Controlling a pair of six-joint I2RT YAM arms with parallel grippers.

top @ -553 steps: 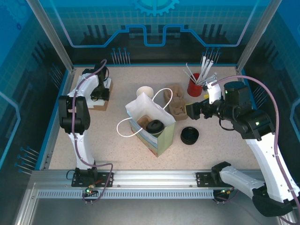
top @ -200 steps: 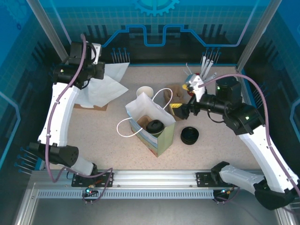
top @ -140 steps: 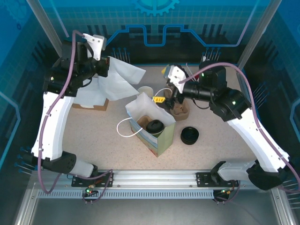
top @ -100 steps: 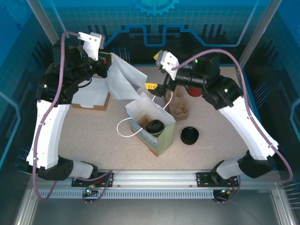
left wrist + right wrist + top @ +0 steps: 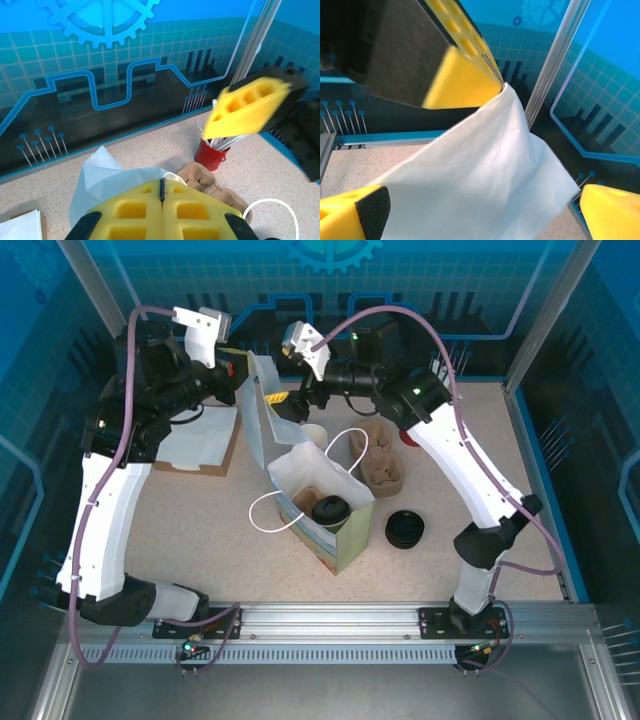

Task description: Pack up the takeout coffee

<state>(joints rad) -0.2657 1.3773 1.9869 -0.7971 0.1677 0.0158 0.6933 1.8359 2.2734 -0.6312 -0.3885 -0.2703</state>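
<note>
A lidded dark cup, the takeout coffee (image 5: 330, 510), stands inside the open white paper bag (image 5: 345, 530) at mid-table. An unlidded cup with a white inside (image 5: 312, 435) stands behind the bag. My left gripper (image 5: 243, 368) is raised at the back left, shut on the top edge of a white paper napkin (image 5: 257, 420) that hangs down. In the left wrist view the left gripper (image 5: 161, 190) pinches the napkin (image 5: 107, 175). My right gripper (image 5: 292, 400) is open, facing the hanging napkin (image 5: 480, 180) from close by, its fingers (image 5: 355, 210) on either side.
A brown pulp carrier (image 5: 378, 465) lies behind the bag on the right, with a stack of black lids (image 5: 404, 530) nearer. The red cup of straws (image 5: 212, 155) stands at the back right. A napkin stack on a brown box (image 5: 195, 440) sits at the left.
My left arm lifted a napkin from the stack and raised it at the back left. My right arm swung from the right side across to the napkin, gripper open.
</note>
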